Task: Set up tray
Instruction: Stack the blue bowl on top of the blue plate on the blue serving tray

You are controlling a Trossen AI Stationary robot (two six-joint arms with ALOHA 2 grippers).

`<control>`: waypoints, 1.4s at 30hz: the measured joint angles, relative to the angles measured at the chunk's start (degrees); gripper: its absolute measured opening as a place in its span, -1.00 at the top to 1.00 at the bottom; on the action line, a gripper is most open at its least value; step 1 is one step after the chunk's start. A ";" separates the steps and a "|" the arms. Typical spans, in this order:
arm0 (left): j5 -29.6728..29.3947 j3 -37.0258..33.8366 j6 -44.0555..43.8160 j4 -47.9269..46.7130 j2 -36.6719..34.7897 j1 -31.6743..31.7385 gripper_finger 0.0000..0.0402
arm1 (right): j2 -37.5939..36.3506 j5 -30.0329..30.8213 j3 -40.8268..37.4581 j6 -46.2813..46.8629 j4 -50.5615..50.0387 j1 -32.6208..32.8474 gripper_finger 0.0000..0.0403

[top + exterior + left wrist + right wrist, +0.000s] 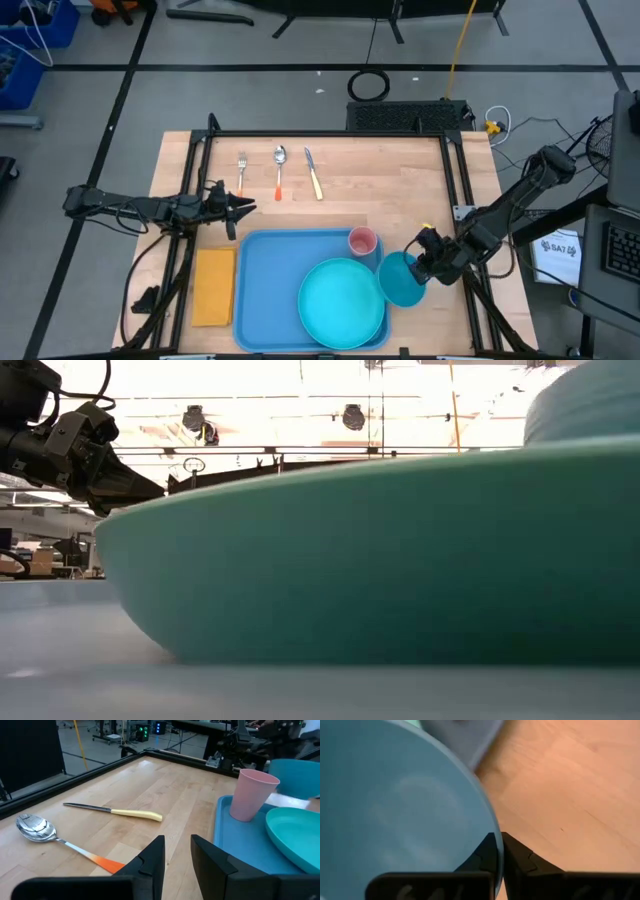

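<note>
Slippage is your risk: your right claw [499, 851] pinches only the bowl's [402, 279] thin rim, just beside the tray [262, 272]; the left claw [176, 854], narrowly parted, holds nothing.

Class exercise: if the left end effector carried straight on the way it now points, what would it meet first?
Probably the bare tabletop or the frame at the far side; the left end effector aims clear of the tray and past the pink cup, though depth is hard to judge.
</note>
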 joint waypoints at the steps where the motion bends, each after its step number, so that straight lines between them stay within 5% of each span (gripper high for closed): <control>1: -0.01 0.00 0.00 0.00 -0.02 -0.01 0.52 | -0.57 0.54 -0.02 -0.32 0.25 0.29 0.99; 6: -0.03 0.00 0.00 0.02 0.00 0.00 0.52 | -2.02 7.64 -0.01 -5.20 8.49 0.75 0.99; 10: -0.05 0.00 0.00 0.02 -0.02 0.01 0.52 | 0.28 12.59 0.06 -16.34 24.90 -1.29 1.00; 18: -0.08 0.00 0.00 0.04 -0.02 0.01 0.52 | 14.84 2.38 0.10 -27.12 44.67 -8.86 1.00; 28: -0.10 0.00 0.00 0.07 -0.01 0.00 0.52 | 27.81 -7.48 9.19 -27.63 32.90 -11.43 1.00; 33: -0.10 0.00 0.00 0.07 0.00 -0.01 0.52 | 28.18 -7.32 13.65 -25.09 17.89 -10.07 1.00; 42: -0.10 0.00 0.00 0.07 0.00 0.01 0.52 | 27.86 -8.65 14.25 -20.93 9.25 -8.89 1.00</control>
